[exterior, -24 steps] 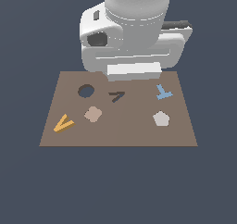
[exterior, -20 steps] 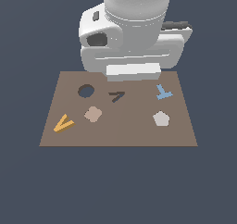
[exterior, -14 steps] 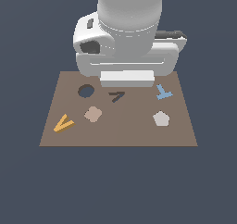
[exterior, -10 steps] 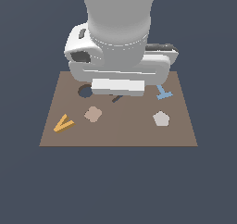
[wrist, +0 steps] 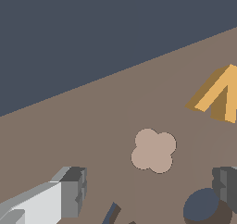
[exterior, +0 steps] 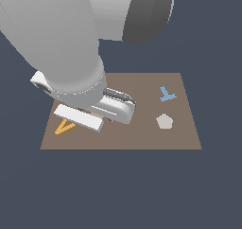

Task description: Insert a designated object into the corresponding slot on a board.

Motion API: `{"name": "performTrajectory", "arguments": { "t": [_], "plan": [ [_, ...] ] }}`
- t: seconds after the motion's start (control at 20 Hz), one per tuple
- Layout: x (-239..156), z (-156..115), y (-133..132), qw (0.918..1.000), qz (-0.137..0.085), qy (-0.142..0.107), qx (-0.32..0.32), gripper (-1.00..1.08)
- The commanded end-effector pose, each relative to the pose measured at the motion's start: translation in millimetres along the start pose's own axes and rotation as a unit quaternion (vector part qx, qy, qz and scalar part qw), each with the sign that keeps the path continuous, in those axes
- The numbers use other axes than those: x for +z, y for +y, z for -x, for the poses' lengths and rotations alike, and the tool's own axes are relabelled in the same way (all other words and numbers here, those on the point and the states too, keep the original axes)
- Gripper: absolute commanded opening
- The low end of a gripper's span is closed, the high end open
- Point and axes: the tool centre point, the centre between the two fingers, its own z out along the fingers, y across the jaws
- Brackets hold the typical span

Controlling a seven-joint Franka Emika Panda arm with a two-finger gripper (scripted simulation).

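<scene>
I am looking at a flat brown board [exterior: 142, 133] on a dark tabletop [exterior: 217, 185], with the big white arm leaning low over the half of it on the exterior view's left. The orange V-shaped piece [exterior: 64, 127] lies flat on the board near the corner on that side, partly hidden under the arm's white wrist block; nothing touches it. I judge the arm is placed there to bring the fingers [wrist: 74, 190] over that piece for a pickup. In the wrist view the two dark fingers stand well apart, spread and empty, with the tan four-lobed piece [wrist: 153, 150] between and beyond them and the orange piece [wrist: 217, 96] further off to one side. The round hole [wrist: 206, 209] shows beside one finger; the V-shaped slot is mostly out of sight. A light-blue piece [exterior: 166, 94] and a pale pentagon [exterior: 164, 121] sit on the uncovered side.

Half a second ago the arm stood behind the board's middle; now it has swung down and across toward the orange piece, covering the holes.
</scene>
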Motion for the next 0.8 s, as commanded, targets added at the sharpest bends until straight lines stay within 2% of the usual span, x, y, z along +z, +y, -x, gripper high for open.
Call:
{"name": "performTrajectory", "arguments": {
  "t": [0.0,0.45,0.75],
  "plan": [
    [11.4,-17.5,18.9,0.9991,0.000,0.002,0.043,1.00],
    [40.3,-54.1,74.6,0.9879,0.000,0.007,0.155,1.00],
    [48.6,-62.2,92.9,0.9821,0.000,0.009,0.188,1.00]
  ]
}}
